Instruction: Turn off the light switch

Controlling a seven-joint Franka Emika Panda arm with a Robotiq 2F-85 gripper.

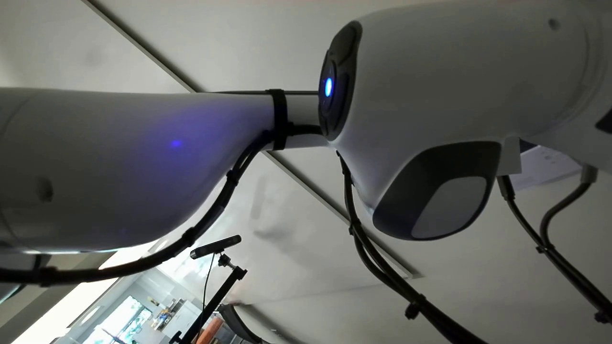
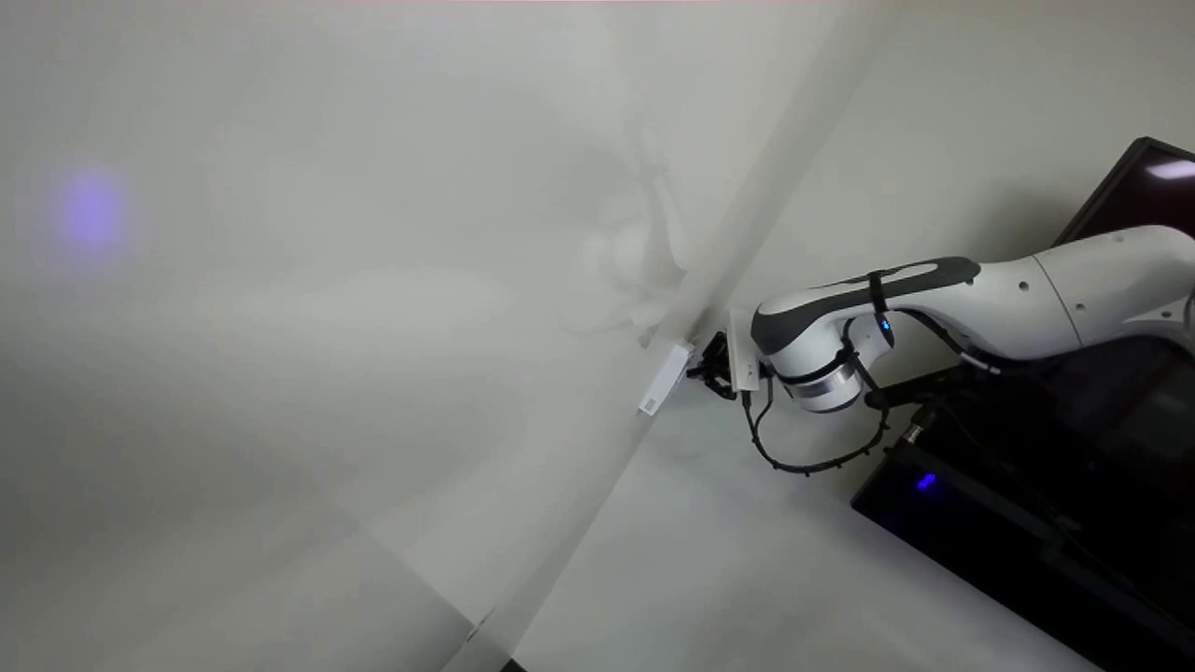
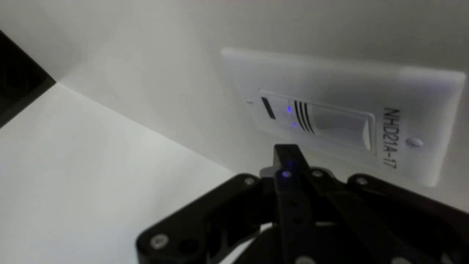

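Observation:
The light switch (image 3: 344, 124) is a white rectangular wall plate in the wrist view, with a grey panel, dark slots, two small blue spots of light and the label NHD21A-17. In an exterior view it is a thin white plate (image 2: 665, 378) seen nearly edge-on near the wall corner. My gripper (image 3: 289, 157) is shut and empty, its fingertips just below the plate's lower edge in the wrist view. The gripper (image 2: 695, 372) also shows close beside the plate; whether it touches is unclear. Neither gripper nor switch shows in the remaining exterior view.
White walls meet at a corner near the switch. A black screen-like panel (image 2: 1144, 191) and a dark structure (image 2: 990, 523) stand behind the arm. Cables (image 2: 812, 469) hang in a loop from the wrist. A camera on a black stand (image 1: 215, 247) shows below the arm.

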